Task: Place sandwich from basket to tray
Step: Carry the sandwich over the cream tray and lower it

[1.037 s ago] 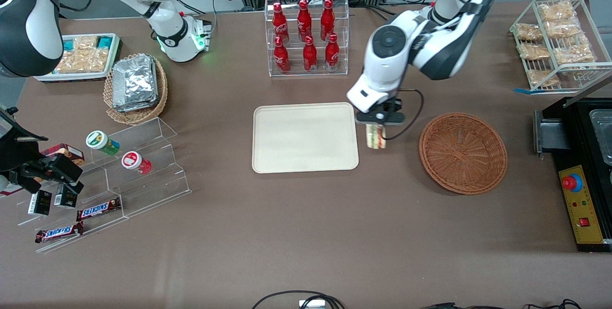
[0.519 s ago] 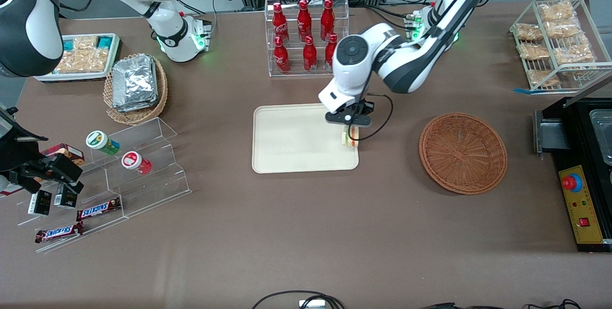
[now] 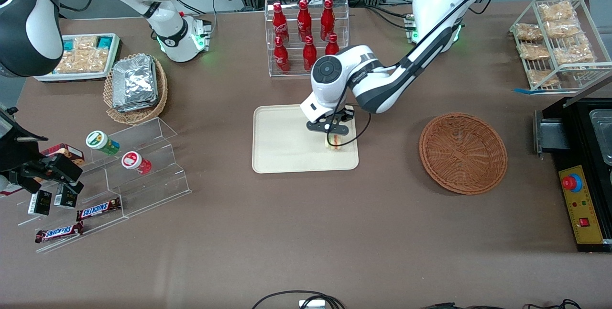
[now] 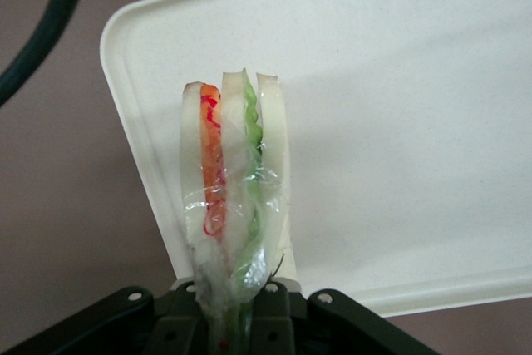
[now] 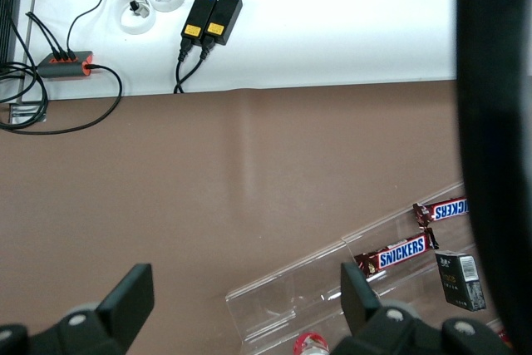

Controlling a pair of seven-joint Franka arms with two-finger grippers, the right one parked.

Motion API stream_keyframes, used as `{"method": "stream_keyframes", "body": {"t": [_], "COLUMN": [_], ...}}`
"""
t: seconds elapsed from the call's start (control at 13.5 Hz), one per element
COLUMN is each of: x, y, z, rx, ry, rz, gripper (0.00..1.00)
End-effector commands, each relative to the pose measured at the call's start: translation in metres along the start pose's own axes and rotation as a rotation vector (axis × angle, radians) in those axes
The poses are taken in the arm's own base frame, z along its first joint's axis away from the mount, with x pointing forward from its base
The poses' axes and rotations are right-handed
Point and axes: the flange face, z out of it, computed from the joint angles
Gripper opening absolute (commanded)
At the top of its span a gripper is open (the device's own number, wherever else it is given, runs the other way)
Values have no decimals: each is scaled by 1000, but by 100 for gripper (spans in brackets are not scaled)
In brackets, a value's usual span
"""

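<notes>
**Sandwich held over tray, basket bare**

Sandwich (image 3: 333, 141) is clamped in the left gripper (image 3: 332, 133), fingers closed on its bread end; filling edge points away from the wrist. Wrist view: sandwich (image 4: 234, 197) sticks out from between the fingers (image 4: 266, 309), orange and green layers visible through the clear wrap, tray (image 4: 416, 122) underneath it, tray corner just beside.

Containers:
- Tray (image 3: 282, 141): cream, rectangular, nothing lying on it. Sandwich sits over its 3 o'clock part, near the rim at the working arm's end. Can't tell whether it touches the tray surface.
- Basket (image 3: 463, 153): round brown wicker, nothing in it, well apart from the tray toward the working arm's end, roughly 3 o'clock from the sandwich.
- Oval wicker basket (image 3: 136, 89): holds silver foil packs (image 3: 135, 82), at about 10 o'clock from the tray.
- White bin (image 3: 81, 58): snack packets, farther toward the parked arm's end.
- Clear rack (image 3: 306, 36): red bottles (image 3: 309, 53) in two rows, at 12 o'clock from the tray, farther from the front camera.
- Wire rack (image 3: 557, 41): bagged snacks, at the working arm's end.

Gripper vs sandwich: gripper directly above it, sandwich hanging down at its 6 o'clock in the front view.

Around: acrylic step stand (image 3: 119, 175) with two small cups (image 3: 101, 142) and Snickers bars (image 3: 98, 210) at 8 o'clock from the tray. Black control box (image 3: 581, 204) with red button past the basket. Left arm's forearm overhangs the tray's 1 o'clock corner and hides part of the rim.
</notes>
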Motion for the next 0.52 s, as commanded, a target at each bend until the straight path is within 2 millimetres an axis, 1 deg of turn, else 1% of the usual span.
{"method": "stream_keyframes", "body": {"t": [0.0, 0.07, 0.15, 0.3, 0.37, 0.44], "x": [3, 2, 2, 1, 1, -1], "y": [13, 15, 16, 17, 18, 18], "z": [18, 22, 25, 32, 32, 34], "rx": [23, 28, 21, 18, 18, 21], "ry": [4, 5, 6, -7, -8, -11], "rz": [-20, -14, -12, -10, -9, -9], "gripper": [3, 5, 12, 32, 43, 50]}}
